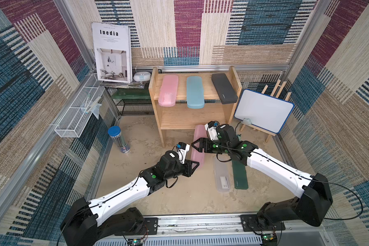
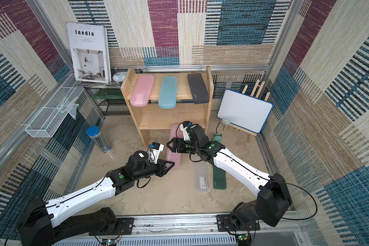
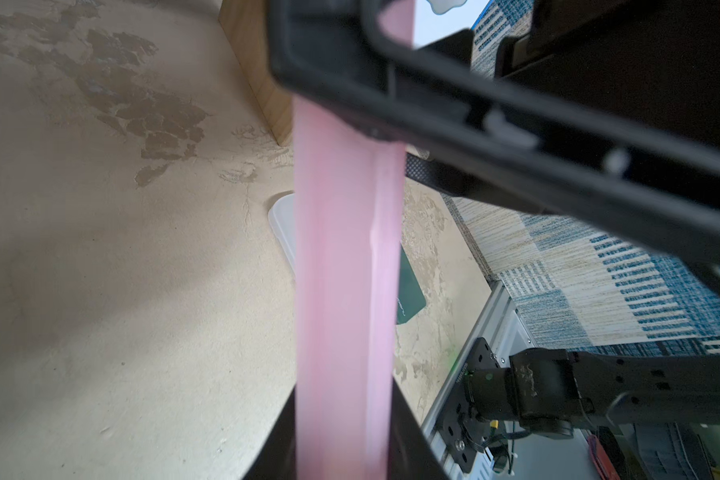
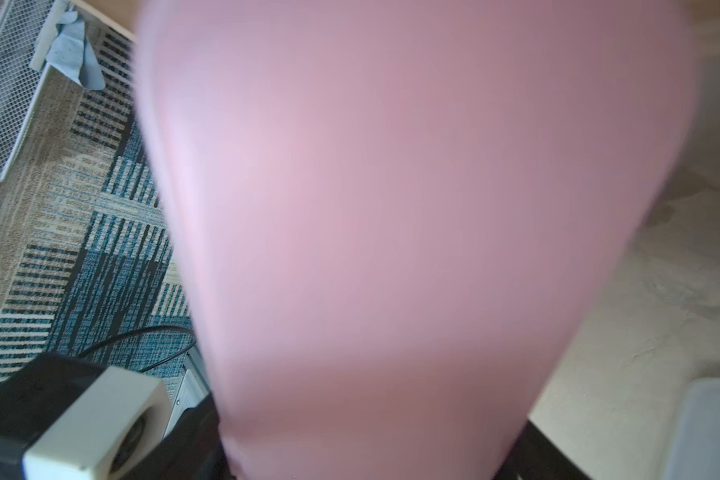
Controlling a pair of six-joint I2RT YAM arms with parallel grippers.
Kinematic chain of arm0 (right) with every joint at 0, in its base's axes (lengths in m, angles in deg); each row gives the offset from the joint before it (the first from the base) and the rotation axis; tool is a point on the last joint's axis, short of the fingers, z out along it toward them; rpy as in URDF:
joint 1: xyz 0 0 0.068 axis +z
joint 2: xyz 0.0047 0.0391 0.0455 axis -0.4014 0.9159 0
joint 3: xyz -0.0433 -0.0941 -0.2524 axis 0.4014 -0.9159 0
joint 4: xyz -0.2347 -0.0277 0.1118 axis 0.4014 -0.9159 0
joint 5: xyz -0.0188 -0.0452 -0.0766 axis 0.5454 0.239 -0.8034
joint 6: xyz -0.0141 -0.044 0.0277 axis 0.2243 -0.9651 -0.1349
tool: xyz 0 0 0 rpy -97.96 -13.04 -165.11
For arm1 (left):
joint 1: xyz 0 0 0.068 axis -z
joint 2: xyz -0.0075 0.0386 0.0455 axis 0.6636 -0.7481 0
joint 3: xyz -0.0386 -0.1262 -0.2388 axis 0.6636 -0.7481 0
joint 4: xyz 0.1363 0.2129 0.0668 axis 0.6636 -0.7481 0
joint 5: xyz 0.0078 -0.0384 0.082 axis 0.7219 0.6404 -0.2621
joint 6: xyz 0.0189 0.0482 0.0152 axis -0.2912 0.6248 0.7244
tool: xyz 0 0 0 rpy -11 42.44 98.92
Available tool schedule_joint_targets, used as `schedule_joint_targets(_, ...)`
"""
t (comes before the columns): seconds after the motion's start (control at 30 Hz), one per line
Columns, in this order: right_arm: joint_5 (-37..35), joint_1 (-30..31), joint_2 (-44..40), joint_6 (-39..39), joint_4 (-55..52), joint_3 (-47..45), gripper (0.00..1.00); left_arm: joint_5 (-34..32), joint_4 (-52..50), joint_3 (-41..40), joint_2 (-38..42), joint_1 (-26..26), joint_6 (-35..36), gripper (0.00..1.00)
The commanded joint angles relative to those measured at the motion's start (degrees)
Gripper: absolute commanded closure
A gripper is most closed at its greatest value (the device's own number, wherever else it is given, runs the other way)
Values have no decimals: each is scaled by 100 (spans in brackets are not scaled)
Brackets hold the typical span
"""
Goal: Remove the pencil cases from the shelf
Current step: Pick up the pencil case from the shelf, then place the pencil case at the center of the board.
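A translucent pink pencil case point(image 1: 198, 134) hangs just in front of the wooden shelf point(image 1: 192, 120), lengthwise toward me. My left gripper point(image 1: 198, 163) is shut on its near end, and in the left wrist view the pink case point(image 3: 344, 249) runs out from between the left gripper's point(image 3: 344, 457) fingers. My right gripper point(image 1: 193, 145) reaches in from the right, and the case point(image 4: 391, 208) fills the gap between the right gripper's point(image 4: 371, 457) fingers. On the top tier lie another pink case point(image 1: 167, 90), a light blue case point(image 1: 195, 91) and a black case point(image 1: 224, 88). A frosted clear case point(image 1: 222, 176) and a dark green case point(image 1: 240, 177) lie on the floor.
A whiteboard on an easel point(image 1: 264, 110) stands right of the shelf, with a small green object point(image 2: 217, 137) at its foot. A blue-capped cylinder of pencils point(image 1: 117, 138), a black mesh rack point(image 1: 134, 104), a white wire basket point(image 1: 77, 115) and a magazine point(image 1: 112, 53) are on the left.
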Motion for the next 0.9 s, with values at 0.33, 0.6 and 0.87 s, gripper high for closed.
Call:
schedule_joint_targets(0.33, -564, 115, -153, -212, -997, -196, 26, -2131, -1446, 147, 626, -16, 54, 21)
schedule_joint_targets(0.6, -589, 190, -273, 377, -1169, -1451, 25, -3036, -2169, -24, 1202, -234, 250, 18)
schedule_joint_targets(0.87, -478, 334, 850, 279, -1388, -818, 25, -2909, -2185, -130, 985, -294, -39, 17)
